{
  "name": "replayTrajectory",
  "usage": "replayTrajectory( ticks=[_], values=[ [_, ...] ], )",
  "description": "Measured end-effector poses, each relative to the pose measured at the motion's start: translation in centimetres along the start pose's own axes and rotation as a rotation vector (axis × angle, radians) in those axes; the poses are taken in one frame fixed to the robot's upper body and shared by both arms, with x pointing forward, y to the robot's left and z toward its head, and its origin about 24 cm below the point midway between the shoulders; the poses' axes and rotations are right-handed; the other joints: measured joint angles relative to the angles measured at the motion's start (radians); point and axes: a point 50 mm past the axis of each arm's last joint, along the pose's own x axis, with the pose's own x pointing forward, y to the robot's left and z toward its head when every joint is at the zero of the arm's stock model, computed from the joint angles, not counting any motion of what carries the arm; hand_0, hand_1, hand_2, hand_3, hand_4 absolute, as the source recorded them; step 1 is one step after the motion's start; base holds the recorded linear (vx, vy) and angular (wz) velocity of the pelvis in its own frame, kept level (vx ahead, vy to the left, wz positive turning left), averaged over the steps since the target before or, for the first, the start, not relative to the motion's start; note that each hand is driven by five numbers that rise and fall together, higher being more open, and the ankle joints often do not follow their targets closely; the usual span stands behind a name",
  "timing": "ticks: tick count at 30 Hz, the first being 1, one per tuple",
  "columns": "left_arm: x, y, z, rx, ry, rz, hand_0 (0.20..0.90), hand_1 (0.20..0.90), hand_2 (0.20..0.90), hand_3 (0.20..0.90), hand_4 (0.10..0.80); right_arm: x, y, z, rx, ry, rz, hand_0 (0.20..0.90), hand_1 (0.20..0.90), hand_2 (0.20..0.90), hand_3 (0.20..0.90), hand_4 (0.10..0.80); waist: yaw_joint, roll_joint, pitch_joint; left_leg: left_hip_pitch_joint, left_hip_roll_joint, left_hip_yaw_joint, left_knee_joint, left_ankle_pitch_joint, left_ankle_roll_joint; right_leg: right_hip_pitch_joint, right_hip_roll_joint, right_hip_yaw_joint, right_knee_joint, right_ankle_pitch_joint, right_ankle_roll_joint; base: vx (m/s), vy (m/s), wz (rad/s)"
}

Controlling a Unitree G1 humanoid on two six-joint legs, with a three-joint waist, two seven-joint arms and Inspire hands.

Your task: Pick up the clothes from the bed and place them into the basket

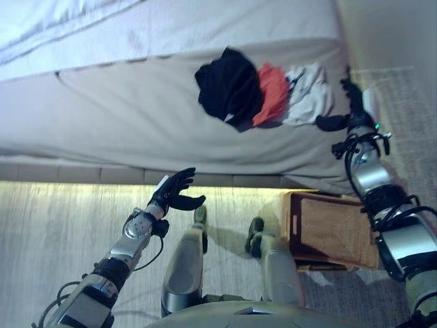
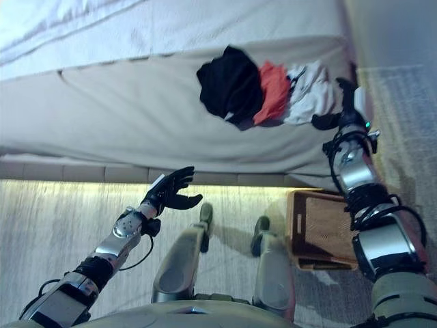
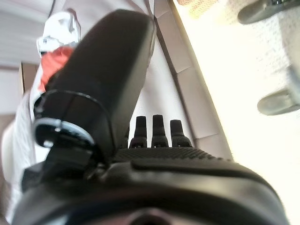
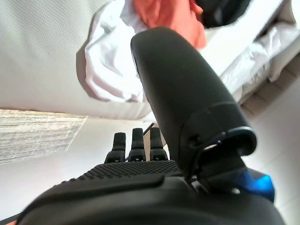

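1. Clothes on bed (image 1: 136, 109), near its right edge: black top (image 1: 229, 87), red piece (image 1: 273, 92), white piece (image 1: 308, 92), bunched together and overlapping.
2. R hand (image 1: 345, 109) just beside the white piece at the bed's edge, fingers straight, holding nothing.
3. L hand (image 1: 174, 193) over the floor in front of the bed, fingers relaxed, empty.
4. Basket (image 1: 328, 229) on floor below the R arm, nothing visible inside.
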Motion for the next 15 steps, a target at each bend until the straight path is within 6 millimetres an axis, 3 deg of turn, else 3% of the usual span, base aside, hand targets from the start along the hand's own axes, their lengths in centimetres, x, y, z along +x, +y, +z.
replayTrajectory(
  ticks=[5,8,11,15],
  values=[
    [-0.8,0.5,0.9,-0.089,-0.050,-0.007,0.900,0.900,0.900,0.900,0.800,2.0,-3.3,1.6,-0.073,0.004,-0.056,0.900,0.900,0.900,0.900,0.800,0.019,0.012,0.046,-0.173,-0.020,-0.006,0.261,-0.096,0.017,-0.162,-0.048,0.024,0.246,-0.093,-0.022,-0.010,0.020,0.08],
    [-1.3,0.5,1.6,-0.141,-0.091,-0.018,0.900,0.900,0.900,0.900,0.800,2.6,-3.8,2.3,-0.103,0.012,-0.060,0.900,0.900,0.900,0.900,0.800,0.028,0.016,0.050,-0.232,-0.030,-0.010,0.353,-0.127,0.020,-0.217,-0.062,0.034,0.333,-0.119,-0.019,-0.028,0.006,0.02],
    [-1.2,0.1,3.9,-0.183,-0.196,-0.059,0.900,0.900,0.900,0.900,0.800,3.7,-6.3,3.6,-0.127,0.025,-0.122,0.900,0.900,0.900,0.900,0.800,0.040,0.039,0.064,-0.326,-0.032,-0.015,0.468,-0.164,0.026,-0.303,-0.074,0.048,0.436,-0.156,-0.023,-0.017,-0.015,0.06],
    [-1.4,0.0,5.2,-0.237,-0.273,-0.080,0.900,0.900,0.900,0.900,0.800,4.4,-7.5,4.3,-0.150,0.061,-0.150,0.900,0.900,0.900,0.900,0.800,0.057,0.050,0.071,-0.412,-0.037,-0.025,0.555,-0.181,0.025,-0.385,-0.081,0.058,0.517,-0.174,-0.017,-0.010,-0.030,0.01]
  ],
)
